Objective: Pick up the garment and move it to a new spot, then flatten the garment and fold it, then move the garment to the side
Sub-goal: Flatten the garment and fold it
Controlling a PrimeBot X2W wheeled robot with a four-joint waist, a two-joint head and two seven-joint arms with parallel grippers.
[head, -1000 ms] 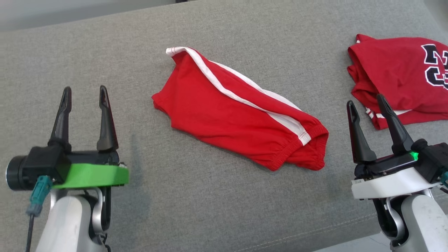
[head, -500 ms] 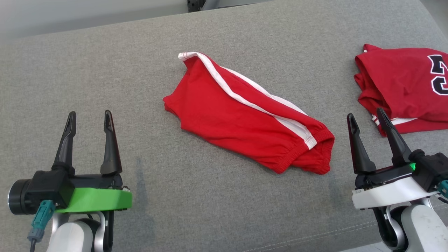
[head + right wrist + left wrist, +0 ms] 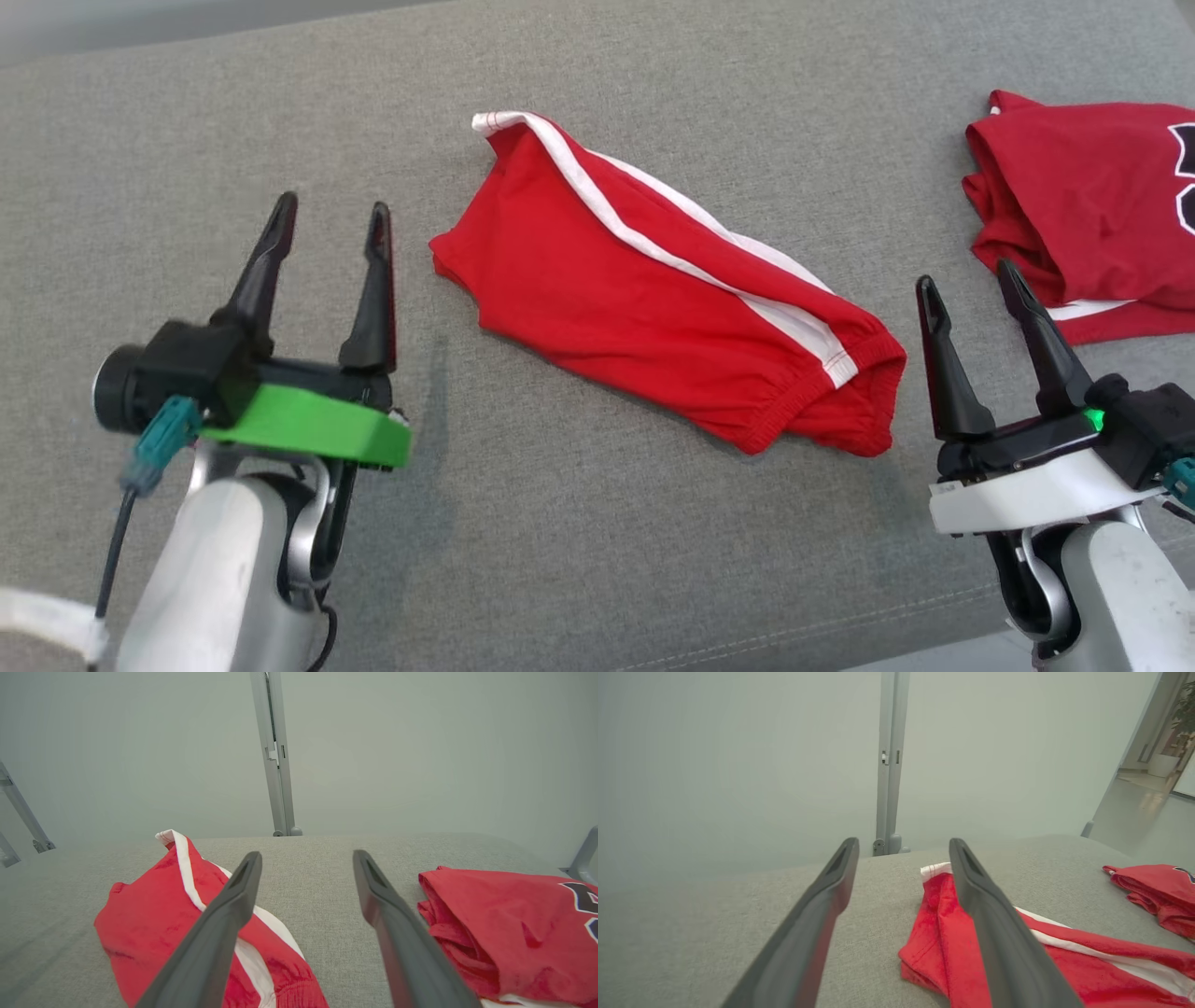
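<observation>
The garment (image 3: 653,308), red shorts with a white side stripe, lies crumpled and slanted across the middle of the grey fabric surface (image 3: 560,541). My left gripper (image 3: 331,207) hovers open just left of the garment's left end, fingers pointing away from me, nothing between them. In the left wrist view the garment (image 3: 938,952) lies partly behind the right finger of the left gripper (image 3: 903,842). My right gripper (image 3: 965,275) stands open and empty just right of the garment's waistband end. The right wrist view shows the garment (image 3: 145,924) to the left of the right gripper (image 3: 306,854).
A second red garment with black lettering (image 3: 1083,215) lies folded at the far right, just beyond my right gripper; it appears too in the left wrist view (image 3: 1157,891) and the right wrist view (image 3: 504,924). The surface's front edge runs along the lower right.
My left gripper has moved forward and to the right, closer to the garment's left end. The head camera has shifted a little. The right gripper has barely moved.
</observation>
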